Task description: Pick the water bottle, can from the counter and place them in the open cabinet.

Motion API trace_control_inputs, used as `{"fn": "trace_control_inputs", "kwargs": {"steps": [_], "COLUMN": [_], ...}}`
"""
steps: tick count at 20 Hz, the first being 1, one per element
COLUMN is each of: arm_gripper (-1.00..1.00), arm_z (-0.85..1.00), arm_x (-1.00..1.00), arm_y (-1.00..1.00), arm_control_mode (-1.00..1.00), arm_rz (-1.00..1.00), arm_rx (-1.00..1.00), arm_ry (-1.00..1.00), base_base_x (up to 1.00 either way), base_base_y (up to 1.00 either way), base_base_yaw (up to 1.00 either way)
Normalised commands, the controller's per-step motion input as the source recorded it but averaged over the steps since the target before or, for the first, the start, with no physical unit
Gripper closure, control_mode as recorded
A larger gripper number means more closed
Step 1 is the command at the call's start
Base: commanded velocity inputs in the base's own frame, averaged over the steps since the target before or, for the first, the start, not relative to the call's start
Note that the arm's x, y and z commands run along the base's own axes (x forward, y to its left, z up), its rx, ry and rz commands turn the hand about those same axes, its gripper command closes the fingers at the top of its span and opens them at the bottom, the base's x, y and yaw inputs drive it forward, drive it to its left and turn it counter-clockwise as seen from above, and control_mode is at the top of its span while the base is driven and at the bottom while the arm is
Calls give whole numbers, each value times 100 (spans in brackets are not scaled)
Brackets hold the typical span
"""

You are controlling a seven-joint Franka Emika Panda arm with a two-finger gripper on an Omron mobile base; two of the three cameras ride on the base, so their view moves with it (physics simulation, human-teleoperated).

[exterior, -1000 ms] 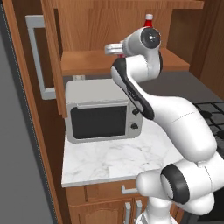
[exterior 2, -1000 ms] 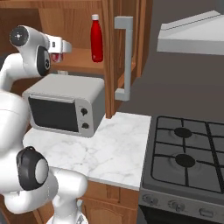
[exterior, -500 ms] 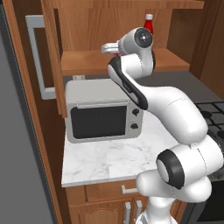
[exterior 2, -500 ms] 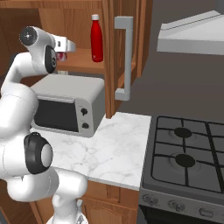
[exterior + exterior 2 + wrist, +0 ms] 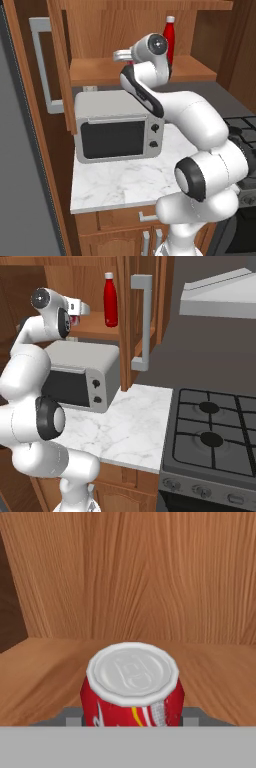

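Observation:
The can [image 5: 132,687], red with a silver top, sits between my gripper [image 5: 132,714] fingers, and the gripper is shut on it. Behind it are the wooden shelf and back wall of the open cabinet [image 5: 100,72]. I cannot tell whether the can's base touches the shelf. From the right base view, my gripper [image 5: 76,316] reaches into the open cabinet [image 5: 95,331], left of the water bottle [image 5: 110,301]. The water bottle [image 5: 169,35] stands upright on the shelf, partly hidden behind my arm. The counter is in view.
A silver microwave [image 5: 117,132] stands on a marble top [image 5: 125,182] directly under the cabinet shelf. The cabinet door [image 5: 129,316] with its grey bar handle [image 5: 143,321] hangs open to the right. A gas hob [image 5: 215,428] lies further right.
The arm has swung forward and carried the can further into the cabinet, closer to the water bottle. The jaws stay shut on the can.

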Motion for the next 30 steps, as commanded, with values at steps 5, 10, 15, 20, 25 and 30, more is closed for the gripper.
{"fn": "trace_control_inputs", "kwargs": {"steps": [5,10,15,20,25,30], "arm_gripper": [100,100,100,100,100,100], "arm_z": [-4,-7,-11,-11,-14,-15], "arm_x": [30,23,20,20,18,8], "arm_y": [2,0,1,0,1,6], "arm_control_mode": [-100,-100,-100,-100,-100,-100], "arm_rz": [0,0,0,0,0,0], "arm_rx": [0,0,0,0,0,0], "arm_ry": [0,0,0,0,0,0], "base_base_x": [0,0,0,0,0,0], "base_base_y": [0,0,0,0,0,0], "base_base_yaw": [0,0,0,0,0,0]}}
